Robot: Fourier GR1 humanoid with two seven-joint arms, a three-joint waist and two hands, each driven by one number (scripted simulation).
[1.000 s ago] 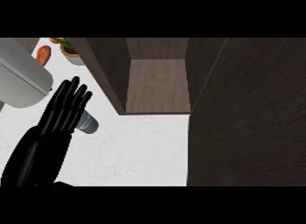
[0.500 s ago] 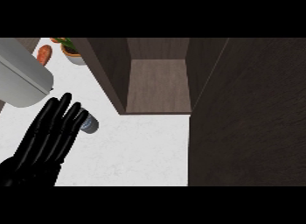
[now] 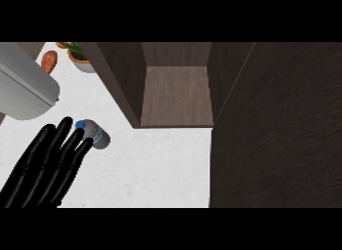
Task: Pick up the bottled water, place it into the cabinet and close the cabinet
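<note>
One dark wooden cabinet (image 3: 175, 88) filling the upper middle and right of the head view, standing open, with its door (image 3: 282, 127) swung out and taking up the whole right side as a broad dark panel. Showing a lighter brown shelf floor inside, bare in the visible part. Spreading out below and to the left, a white speckled tabletop (image 3: 152, 171), running from the cabinet's front edge down to the lower edge of the view. Lying across the upper left corner, a large grey cylinder (image 3: 15, 88), slanting down to the right and ending just above the hand. Coming in from the lower left, the black left hand (image 3: 44, 171), palm flat and facing down over the tabletop, fingers (image 3: 61, 141) straight and held close together, pointing up and slightly right, clamping on nothing. Standing upright just beyond those fingertips, the bottled water (image 3: 95, 133), a small grey bottle with a blue cap, the cap end touching or nearly touching the fingertips, well left of the cabinet opening and outside it. Sitting near the top left edge, a potted plant (image 3: 78, 61) with an orange object (image 3: 50, 60) just beside it.
</note>
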